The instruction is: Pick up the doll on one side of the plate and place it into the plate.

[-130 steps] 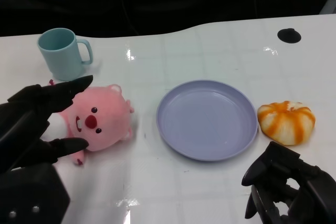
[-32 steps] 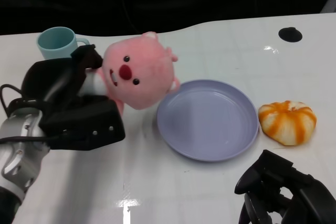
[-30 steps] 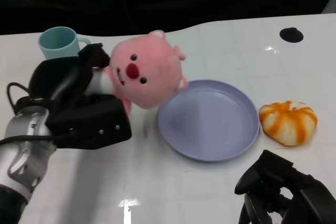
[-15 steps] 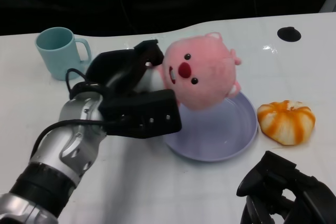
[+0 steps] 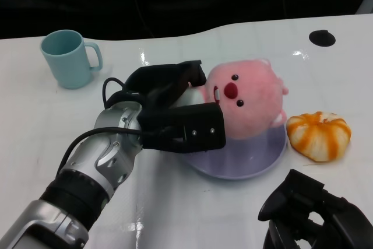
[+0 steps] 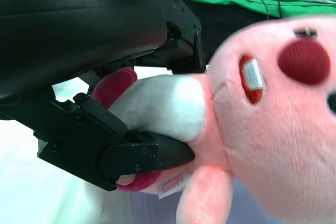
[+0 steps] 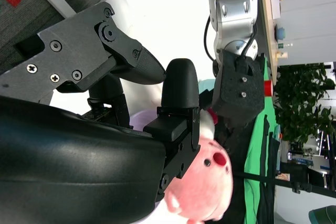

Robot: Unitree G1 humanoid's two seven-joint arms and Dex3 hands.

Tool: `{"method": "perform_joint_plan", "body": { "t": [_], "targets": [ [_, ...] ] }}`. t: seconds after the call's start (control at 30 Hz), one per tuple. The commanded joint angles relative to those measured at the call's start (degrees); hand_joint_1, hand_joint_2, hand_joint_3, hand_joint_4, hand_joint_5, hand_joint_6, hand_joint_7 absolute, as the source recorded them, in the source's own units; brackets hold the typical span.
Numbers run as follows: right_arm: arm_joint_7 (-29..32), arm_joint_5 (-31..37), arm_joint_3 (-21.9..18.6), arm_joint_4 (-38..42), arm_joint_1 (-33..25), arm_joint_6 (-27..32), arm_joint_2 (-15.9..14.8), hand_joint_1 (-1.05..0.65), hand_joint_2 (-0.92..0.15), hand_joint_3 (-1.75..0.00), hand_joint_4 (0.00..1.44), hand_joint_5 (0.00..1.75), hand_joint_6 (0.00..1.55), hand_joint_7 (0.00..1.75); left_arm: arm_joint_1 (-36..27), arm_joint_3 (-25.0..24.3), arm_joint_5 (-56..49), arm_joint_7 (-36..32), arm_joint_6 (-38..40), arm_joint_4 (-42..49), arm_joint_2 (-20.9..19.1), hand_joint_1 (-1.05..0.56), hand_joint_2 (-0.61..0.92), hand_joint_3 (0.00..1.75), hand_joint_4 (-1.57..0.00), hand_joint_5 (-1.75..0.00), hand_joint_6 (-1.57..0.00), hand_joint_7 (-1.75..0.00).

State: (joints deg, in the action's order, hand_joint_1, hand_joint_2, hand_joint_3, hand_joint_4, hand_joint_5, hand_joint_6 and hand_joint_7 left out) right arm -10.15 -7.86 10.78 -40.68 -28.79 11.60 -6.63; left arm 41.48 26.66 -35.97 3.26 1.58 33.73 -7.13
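The pink plush doll [image 5: 247, 97] hangs over the lavender plate [image 5: 256, 164], held by my left hand [image 5: 172, 109], whose black fingers grip its body from the left. The left wrist view shows those fingers [image 6: 142, 153] clamped around the doll [image 6: 273, 124] at its white belly. My right hand [image 5: 315, 217] is raised over the near right edge of the table, fingers curled in with nothing in them. In the right wrist view the doll [image 7: 202, 192] shows beyond the right hand's fingers [image 7: 178, 90], with the left arm [image 7: 233, 19] above it.
A teal mug [image 5: 69, 58] stands at the far left. An orange-and-white striped bun-like toy [image 5: 317, 135] lies just right of the plate. A black round spot [image 5: 322, 38] marks the table's far right.
My left hand has lifted the doll off the table left of the plate and carried it right; it now hangs over the plate, lower than half a second ago.
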Motion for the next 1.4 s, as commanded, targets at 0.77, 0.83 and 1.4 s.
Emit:
{"method": "perform_joint_plan", "body": {
  "t": [0.77,0.83,1.4],
  "targets": [
    [0.6,0.1,-0.1,-0.6,0.7,0.5,-0.4,-0.27,-0.59,-1.15,0.63,1.75,0.5,1.56,-5.7,-1.2,0.9,17.4,-3.6,-18.4,-12.3,-0.97,0.92,0.57,-0.01,-0.05,-0.05,0.0],
    [0.6,0.1,0.0,-0.6,0.7,0.6,-0.3,-0.27,-0.59,-1.15,0.62,1.75,0.5,1.56,-7.9,-2.8,2.5,17.8,-3.8,-21.5,-13.4,-0.96,0.92,0.57,-0.02,-0.06,-0.05,-0.01],
    [0.9,0.8,0.8,-1.0,-0.5,-0.2,-0.4,-0.24,-0.57,-1.18,0.64,1.75,0.51,1.56,-35.1,-22.1,32.6,14.8,-9.3,-41.8,-8.9,-0.46,0.92,0.25,-0.48,-0.8,-0.66,-0.14]
  ]
}}
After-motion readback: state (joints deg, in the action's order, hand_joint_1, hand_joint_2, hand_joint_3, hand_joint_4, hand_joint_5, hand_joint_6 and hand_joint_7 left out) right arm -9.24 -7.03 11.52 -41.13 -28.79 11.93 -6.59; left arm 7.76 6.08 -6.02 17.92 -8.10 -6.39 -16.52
